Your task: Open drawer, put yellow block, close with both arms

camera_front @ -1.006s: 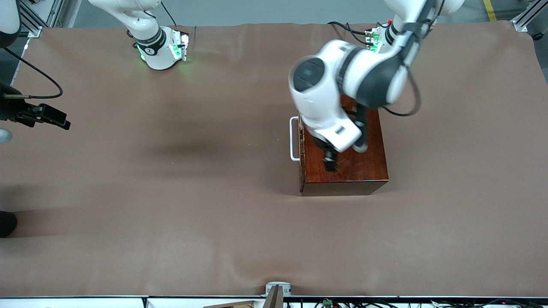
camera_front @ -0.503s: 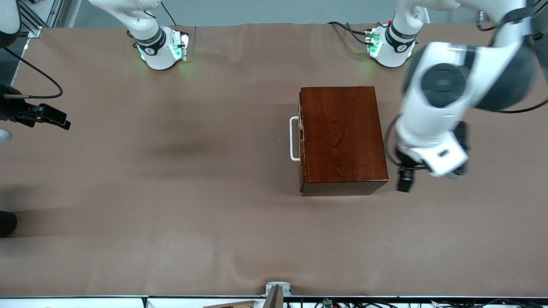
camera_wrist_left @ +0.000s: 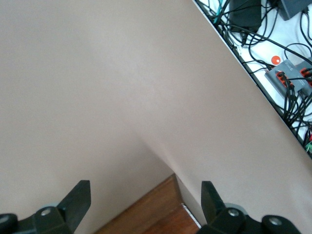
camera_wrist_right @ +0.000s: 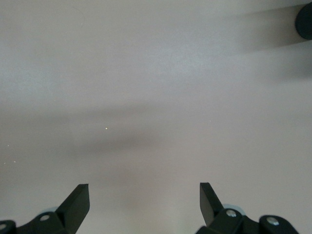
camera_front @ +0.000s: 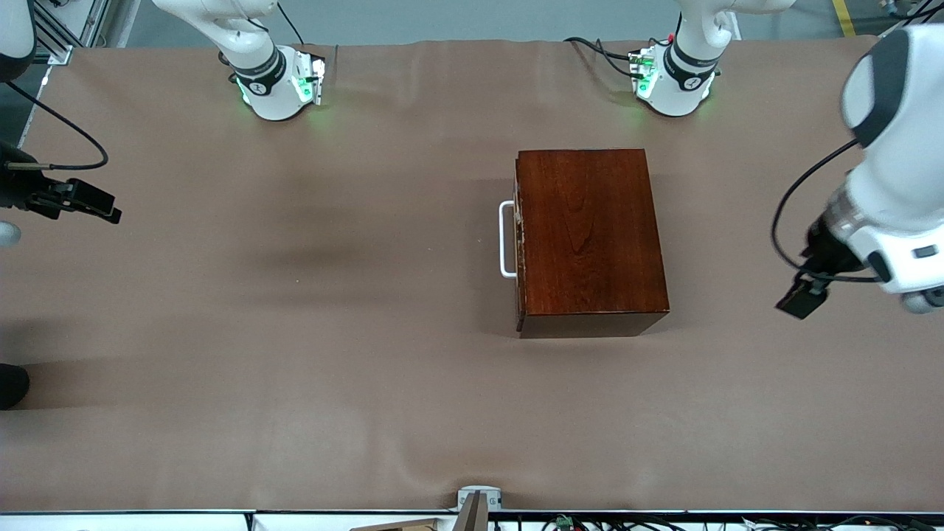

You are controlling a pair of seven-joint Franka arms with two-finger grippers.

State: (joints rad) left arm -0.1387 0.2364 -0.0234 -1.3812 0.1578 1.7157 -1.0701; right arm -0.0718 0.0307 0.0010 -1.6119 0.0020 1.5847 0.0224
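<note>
No writing is legible anywhere. The left pincer (camera_front: 800, 299), spread and empty, has swung off the wooden box (camera_front: 590, 240) toward its arm's bench (camera_front: 295, 369) end; the drawer (camera_front: 519, 243) is shut. The right pincer (camera_front: 92, 203), spread, waits.

The drawer (camera_front: 521, 240) is sitting fully shut in its glossy dark red-brown wooden box (camera_front: 590, 236), with only its white U-shaped handle (camera_front: 506, 240) sticking out toward the right arm's end of the table. The box is lying flat, toward the left arm's end.
</note>
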